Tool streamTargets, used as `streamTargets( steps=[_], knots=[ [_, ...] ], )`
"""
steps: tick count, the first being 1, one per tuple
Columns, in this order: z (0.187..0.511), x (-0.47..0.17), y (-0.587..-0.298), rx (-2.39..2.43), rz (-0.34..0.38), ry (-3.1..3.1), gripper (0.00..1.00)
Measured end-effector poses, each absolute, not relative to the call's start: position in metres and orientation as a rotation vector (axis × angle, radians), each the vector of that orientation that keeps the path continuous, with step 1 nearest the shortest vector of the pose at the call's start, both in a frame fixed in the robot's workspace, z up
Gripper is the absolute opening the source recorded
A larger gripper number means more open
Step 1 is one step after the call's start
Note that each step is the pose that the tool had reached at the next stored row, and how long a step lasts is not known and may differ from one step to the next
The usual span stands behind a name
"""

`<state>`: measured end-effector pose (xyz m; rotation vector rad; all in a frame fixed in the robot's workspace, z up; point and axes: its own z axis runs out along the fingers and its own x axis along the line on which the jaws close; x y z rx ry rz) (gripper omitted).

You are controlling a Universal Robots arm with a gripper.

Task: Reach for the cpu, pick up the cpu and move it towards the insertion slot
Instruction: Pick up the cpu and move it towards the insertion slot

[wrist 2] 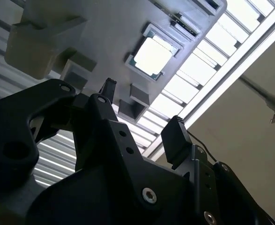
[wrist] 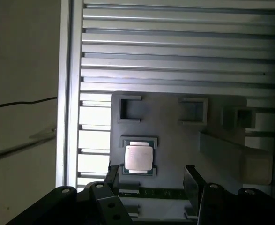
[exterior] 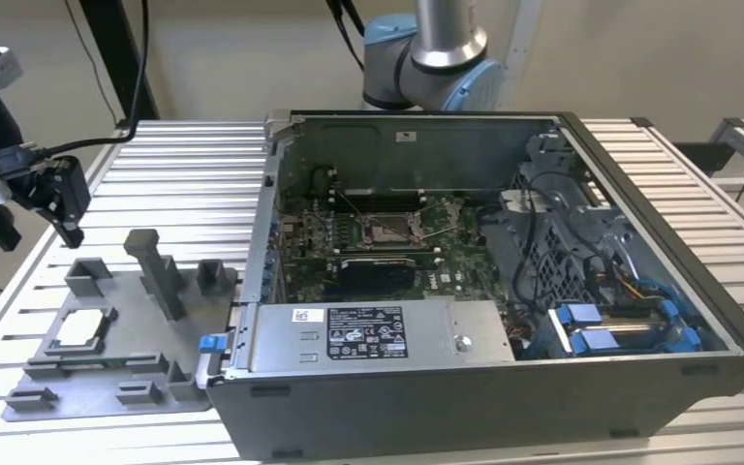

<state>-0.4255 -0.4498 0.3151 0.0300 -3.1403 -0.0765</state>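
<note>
While the claw (wrist: pixel 151 169) hangs spread and empty, the cpu (wrist: pixel 138 158) lies below, untouched.

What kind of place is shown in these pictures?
Probably a robotics lab or assembly test bench: an open computer case lies on a slatted metal table, a cpu sits in a grey fixture, and a robot arm rises behind.

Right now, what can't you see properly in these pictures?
- First wrist view: the gripper hides part of the grey fixture that holds the cpu.
- Exterior view: the arm runs off the top edge, and the computer case hides its base.
- Exterior view: the insertion slot is too small to show whether its frame is open.
</note>
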Motion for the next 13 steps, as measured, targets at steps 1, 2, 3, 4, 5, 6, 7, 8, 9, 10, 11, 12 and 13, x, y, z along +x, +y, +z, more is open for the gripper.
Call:
streamTargets(
  steps=[1,2,3,4,5,6,7,8,9,10,11,12,13],
  knots=[
    [0.3147,-0.4255,-0.4498,0.030,-0.077,-3.140,1.00],
    [0.3141,-0.4256,-0.4498,0.030,-0.076,-3.140,1.00],
    [0.3134,-0.4256,-0.4499,0.030,-0.076,-3.140,1.00],
    [0.3128,-0.4255,-0.4498,0.030,-0.076,-3.140,1.00],
    [0.3119,-0.4255,-0.4498,0.030,-0.076,-3.140,1.00],
    [0.3110,-0.4255,-0.4498,0.030,-0.076,-3.140,1.00],
    [0.3103,-0.4256,-0.4498,0.030,-0.076,-3.140,1.00],
    [0.3099,-0.4255,-0.4498,0.030,-0.076,-3.140,1.00],
    [0.3095,-0.4255,-0.4498,0.030,-0.076,-3.140,1.00],
    [0.3091,-0.4256,-0.4498,0.030,-0.076,-3.140,1.00],
    [0.3088,-0.4256,-0.4499,0.030,-0.076,-3.140,1.00],
    [0.3085,-0.4256,-0.4498,0.030,-0.076,-3.140,1.00],
    [0.3080,-0.4255,-0.4498,0.030,-0.076,-3.140,1.00]
  ],
)
